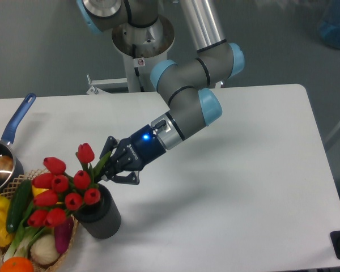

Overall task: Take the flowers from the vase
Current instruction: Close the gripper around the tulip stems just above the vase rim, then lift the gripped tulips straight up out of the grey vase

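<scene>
The flowers [65,184], a bunch of red tulips with green stems and leaves, stand in the vase [99,215], a short dark grey cylinder near the table's front left. The bunch leans left over the wicker basket. My gripper [109,168] comes in from the right at the bunch's upper right side, its black fingers [118,179] around the green stems and leaves just above the vase mouth. The leaves hide the fingertips, so I cannot tell whether they press on the stems.
A wicker basket [68,241] of vegetables sits at the front left corner, touching the vase. A steel pan with a blue handle [17,119] lies at the left edge. The arm's base column [141,39] stands behind the table.
</scene>
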Controlling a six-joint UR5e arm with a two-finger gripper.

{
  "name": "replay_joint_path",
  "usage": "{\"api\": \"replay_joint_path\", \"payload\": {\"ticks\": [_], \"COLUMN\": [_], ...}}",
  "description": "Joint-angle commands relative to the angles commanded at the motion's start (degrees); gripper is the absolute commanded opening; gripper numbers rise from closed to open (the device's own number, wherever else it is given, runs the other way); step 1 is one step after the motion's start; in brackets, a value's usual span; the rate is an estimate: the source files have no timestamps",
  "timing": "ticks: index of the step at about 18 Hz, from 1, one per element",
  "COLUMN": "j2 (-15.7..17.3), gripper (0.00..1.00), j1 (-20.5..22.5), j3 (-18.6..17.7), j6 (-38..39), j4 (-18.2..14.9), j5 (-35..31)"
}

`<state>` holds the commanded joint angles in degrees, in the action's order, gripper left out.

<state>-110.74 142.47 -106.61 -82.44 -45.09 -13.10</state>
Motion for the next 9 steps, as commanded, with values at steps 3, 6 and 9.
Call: {"api": "replay_joint_path", "payload": {"ticks": [3,6,9], "j2": [0.9,2.6,4.7], "gripper": [0.00,0.00,0.00], "j1": [-0.3,-0.4,-0.4], "j3": [0.3,1.0,2.5], "j6": [0.1,2.7,6.2], "j4": [-0.1,-0.1,-0.1], "j5": [1.1,1.8,3.1]}}
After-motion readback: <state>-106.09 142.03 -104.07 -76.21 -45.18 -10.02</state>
